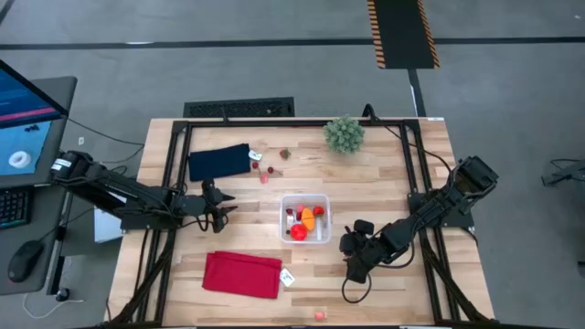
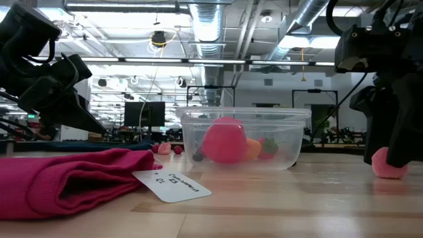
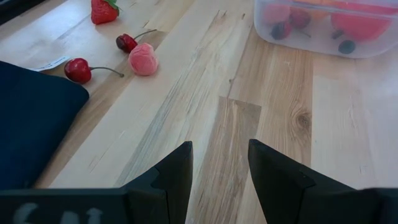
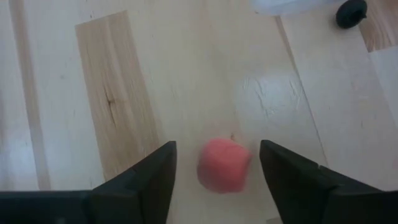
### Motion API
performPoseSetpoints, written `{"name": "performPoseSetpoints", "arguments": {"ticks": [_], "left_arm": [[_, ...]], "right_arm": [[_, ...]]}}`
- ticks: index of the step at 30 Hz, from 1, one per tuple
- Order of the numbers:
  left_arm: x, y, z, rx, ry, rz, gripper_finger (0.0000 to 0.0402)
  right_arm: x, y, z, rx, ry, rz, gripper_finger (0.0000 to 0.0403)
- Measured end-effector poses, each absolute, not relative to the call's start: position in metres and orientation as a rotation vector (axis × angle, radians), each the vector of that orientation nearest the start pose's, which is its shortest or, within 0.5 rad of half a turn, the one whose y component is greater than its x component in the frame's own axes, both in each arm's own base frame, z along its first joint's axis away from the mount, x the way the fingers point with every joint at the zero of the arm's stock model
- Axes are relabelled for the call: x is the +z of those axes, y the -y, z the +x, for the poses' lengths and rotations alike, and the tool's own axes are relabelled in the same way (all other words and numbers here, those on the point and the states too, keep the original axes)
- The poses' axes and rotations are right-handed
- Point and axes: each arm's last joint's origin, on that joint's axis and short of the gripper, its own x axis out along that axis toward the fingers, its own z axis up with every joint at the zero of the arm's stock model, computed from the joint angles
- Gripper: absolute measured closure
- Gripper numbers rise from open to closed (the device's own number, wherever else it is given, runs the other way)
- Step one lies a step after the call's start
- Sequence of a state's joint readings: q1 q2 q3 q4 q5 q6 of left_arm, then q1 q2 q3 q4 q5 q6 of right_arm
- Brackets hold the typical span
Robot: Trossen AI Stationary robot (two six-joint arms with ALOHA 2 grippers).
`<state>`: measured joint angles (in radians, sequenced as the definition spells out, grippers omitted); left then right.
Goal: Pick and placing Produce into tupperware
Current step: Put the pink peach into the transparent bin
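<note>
One little pink fruit (image 4: 224, 165) sat on the wooden table (image 1: 384, 174), right between the spread-open fingers (image 4: 140, 183) of the right gripper (image 1: 355, 260). The fingers stood one on each side of it, close but not touching. It looked small, round and light, like a toy, and maybe smooth enough to slip, so I thought the best place to pinch it was across its fat middle, not too hard. From the fruit, the tupperware (image 1: 305, 219) stood near, at about ten o'clock on the table as seen from above. It was clear, and some red and orange pieces already lay inside. More produce waited far off: two cherries (image 3: 79, 68), a pink ball (image 3: 143, 59) and a strawberry (image 3: 104, 10) beside the navy cloth (image 1: 219, 162). The left gripper (image 1: 218, 208) hung low over bare wood at nine o'clock from the tupperware, fingers apart and holding nothing.
</note>
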<state>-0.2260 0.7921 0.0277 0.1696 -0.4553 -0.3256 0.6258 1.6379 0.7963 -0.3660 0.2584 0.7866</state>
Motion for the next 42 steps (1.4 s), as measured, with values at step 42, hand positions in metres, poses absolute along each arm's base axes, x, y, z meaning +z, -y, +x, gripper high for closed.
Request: {"name": "performPoseSetpoints", "arguments": {"ticks": [42], "left_arm": [[0.113,0.017,0.130,0.310,-0.518,-0.116,0.0256]], "right_arm": [[0.198,-0.165,0.279,0.040,-0.952,0.011,0.0309]]}}
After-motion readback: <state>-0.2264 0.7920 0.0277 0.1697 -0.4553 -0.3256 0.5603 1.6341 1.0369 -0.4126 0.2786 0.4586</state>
